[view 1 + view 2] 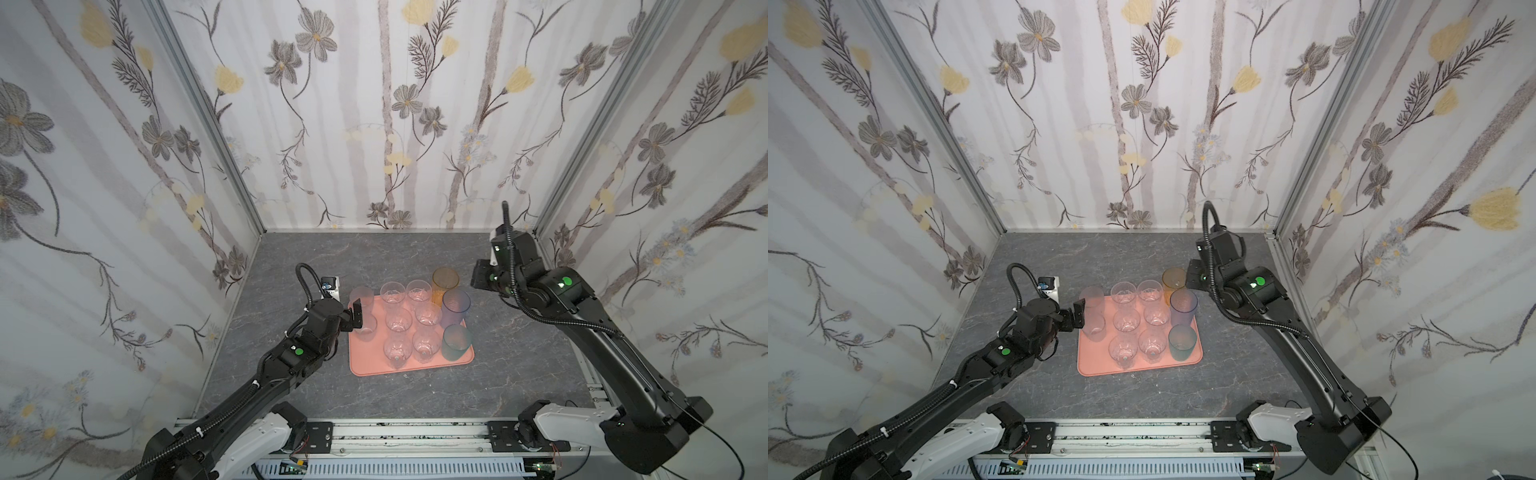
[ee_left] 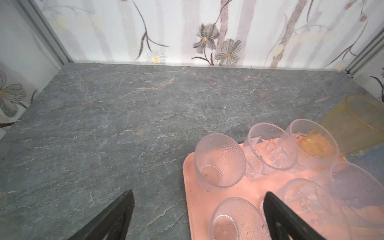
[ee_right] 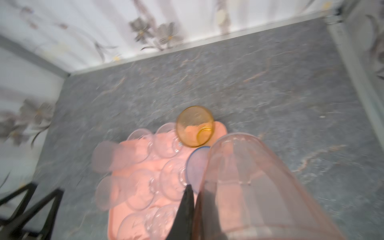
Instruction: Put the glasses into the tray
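Note:
The salmon-pink tray (image 1: 374, 372) (image 1: 1100, 372) lies mid-table with several glasses standing on it. Clear tumblers (image 1: 398, 320) fill its middle. An amber glass (image 1: 445, 284) (image 3: 194, 124), a blue-purple one (image 1: 455, 307) and a teal one (image 1: 456, 340) line its right side. Two frosted ones (image 1: 361, 297) stand at its left. My left gripper (image 1: 353, 322) (image 2: 199, 195) is open at the tray's left edge, with a short frosted glass (image 2: 234, 220) beside one finger. My right gripper (image 1: 482, 276) (image 3: 194, 193) hovers beyond the tray's far right corner, shut on the wall of a pink-tinted glass (image 3: 249, 187).
The dark marbled tabletop (image 1: 519, 353) is boxed in by flowered walls at the back and on both sides. A metal rail (image 1: 395, 432) runs along the front edge, carrying both arm bases.

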